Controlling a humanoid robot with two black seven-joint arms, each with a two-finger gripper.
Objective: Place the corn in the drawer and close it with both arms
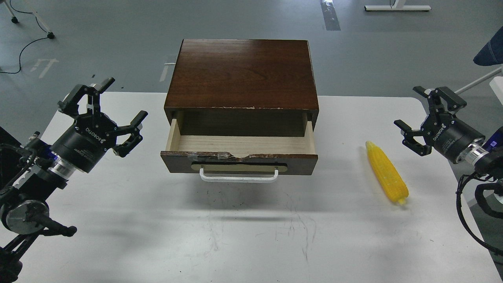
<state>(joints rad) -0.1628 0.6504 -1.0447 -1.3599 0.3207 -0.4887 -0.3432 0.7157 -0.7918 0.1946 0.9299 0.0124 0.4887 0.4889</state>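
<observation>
The yellow corn point(386, 172) lies on the white table, right of the cabinet, its tapered end pointing away from me. The drawer point(239, 157) is pulled out of the dark wooden cabinet point(241, 72); its pale wood inside is empty, and the chipped brown front carries a white bar handle point(239, 177). My left gripper point(105, 106) hovers open left of the drawer, holding nothing. My right gripper point(426, 114) is open too, up and to the right of the corn, apart from it.
The white table point(243, 236) spreads in front of the drawer. Its right edge runs to the right of the corn. Grey floor with cables and a table leg lies beyond the cabinet.
</observation>
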